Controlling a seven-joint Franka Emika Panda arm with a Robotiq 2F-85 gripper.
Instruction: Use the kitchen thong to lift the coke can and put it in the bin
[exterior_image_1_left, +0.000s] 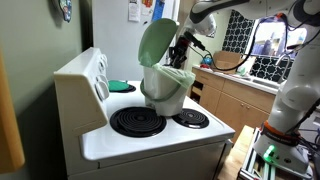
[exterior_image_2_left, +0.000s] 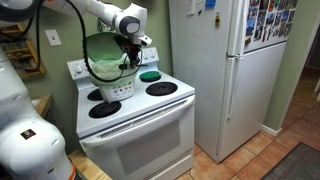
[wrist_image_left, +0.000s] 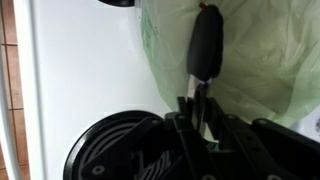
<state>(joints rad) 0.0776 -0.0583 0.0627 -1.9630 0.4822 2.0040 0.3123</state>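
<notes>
On the white stove (exterior_image_1_left: 170, 140) in an exterior view, the bin (exterior_image_1_left: 168, 88) stands with its green lid (exterior_image_1_left: 156, 42) up, and my gripper (exterior_image_1_left: 185, 47) hangs over its right rim. Far back on the left in an exterior view sits the bin (exterior_image_2_left: 115, 78), with the gripper (exterior_image_2_left: 130, 47) above it. Up close in the wrist view, my gripper (wrist_image_left: 200, 125) is squeezed tight on the black tongs (wrist_image_left: 205, 45), which reach over the pale liner bag (wrist_image_left: 265, 60) beside a burner (wrist_image_left: 110, 150).

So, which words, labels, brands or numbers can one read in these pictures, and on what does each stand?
No text can be read in any view.
The photos on the fridge: too small to read.
The papers in an exterior view: blurred.
The stove panel: marks too small to read.
On the bin: small black marks, too small to read; on the tongs: no print visible.
</notes>
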